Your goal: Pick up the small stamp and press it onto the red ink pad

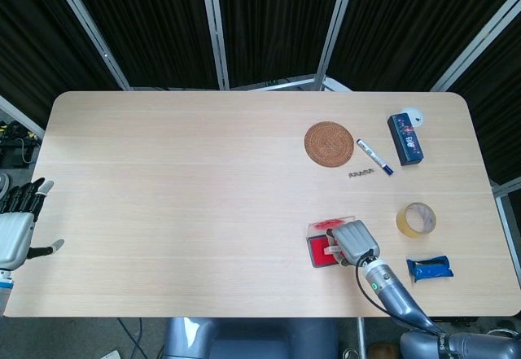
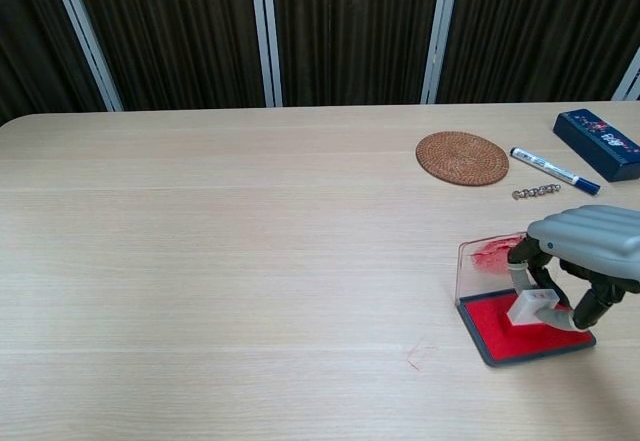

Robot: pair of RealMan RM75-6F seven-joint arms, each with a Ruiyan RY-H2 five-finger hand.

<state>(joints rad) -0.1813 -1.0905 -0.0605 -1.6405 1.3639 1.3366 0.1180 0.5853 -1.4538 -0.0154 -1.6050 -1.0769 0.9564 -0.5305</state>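
Note:
The red ink pad [image 2: 500, 323] lies open near the table's front right, its clear lid [image 2: 480, 261] standing up behind it. The small white stamp [image 2: 530, 306] stands on the red surface, and my right hand [image 2: 590, 246] pinches it between its fingertips from above. In the head view the same right hand [image 1: 356, 242] covers the right part of the ink pad [image 1: 316, 253], leaving the stamp partly in view. My left hand [image 1: 18, 227] hangs at the table's left edge, fingers apart and holding nothing.
A woven coaster [image 1: 330, 143], a marker [image 1: 374, 156], a short chain [image 1: 361, 174] and a blue box [image 1: 406, 138] lie at the back right. A tape roll [image 1: 416, 219] and a blue packet [image 1: 429, 269] sit right of the ink pad.

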